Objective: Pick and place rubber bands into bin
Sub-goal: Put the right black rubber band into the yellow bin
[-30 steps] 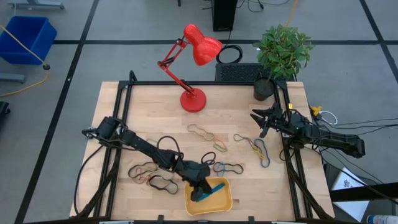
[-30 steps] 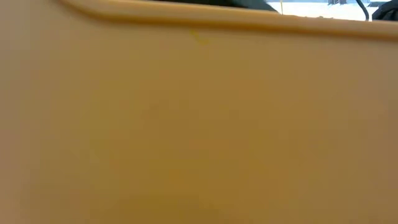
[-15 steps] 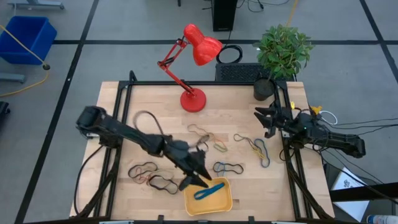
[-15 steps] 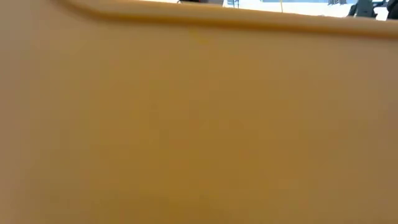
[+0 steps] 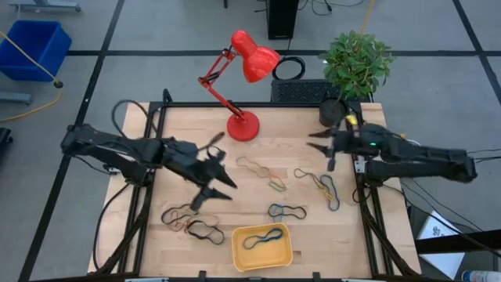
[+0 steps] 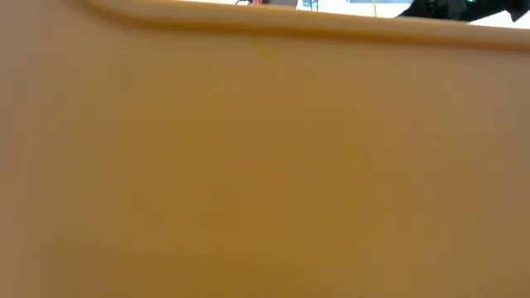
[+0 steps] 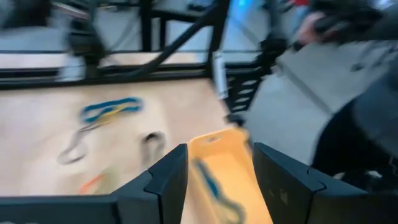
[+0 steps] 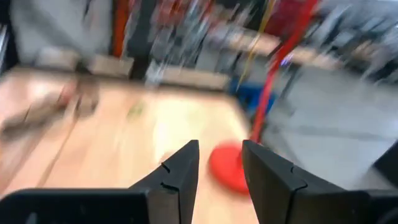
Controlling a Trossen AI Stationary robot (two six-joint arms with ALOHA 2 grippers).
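On the counter (image 5: 156, 125), near its front edge: bin (image 5: 262, 246), with one blue band (image 5: 263, 238) lying inside, clear of both arms. Fills nearly the whole low view with its orange wall (image 6: 265, 165).

Over the counter's left-centre: left end effector (image 5: 213, 179), fingers partly open, empty, well back from the bin and above bare wood. In its wrist view, two dark fingers (image 7: 165, 180) apart with the bin (image 7: 224, 168) and its band showing between them.

At the right edge, just in from the frame rail: right end effector (image 5: 318, 144), fingers parted, nothing between them, pointing toward the middle. In its wrist view, fingers (image 8: 180, 171) apart over open wood, red lamp base (image 8: 230, 168) beyond.

Loose bands elsewhere:
- dark and reddish cluster (image 5: 188, 221) left of the bin, close to the front-left edge
- blue-dark band (image 5: 286, 210) just behind the bin's right corner
- tan band (image 5: 252, 165) near centre, with an orange and a green one (image 5: 277, 185) just beside it
- yellow and grey bands (image 5: 325, 188) toward the right edge, near the right arm

At the back edge: red lamp (image 5: 243, 86) and potted plant (image 5: 354, 66) at the back-right corner. Open wood between lamp base and central bands, and between the two end effectors.
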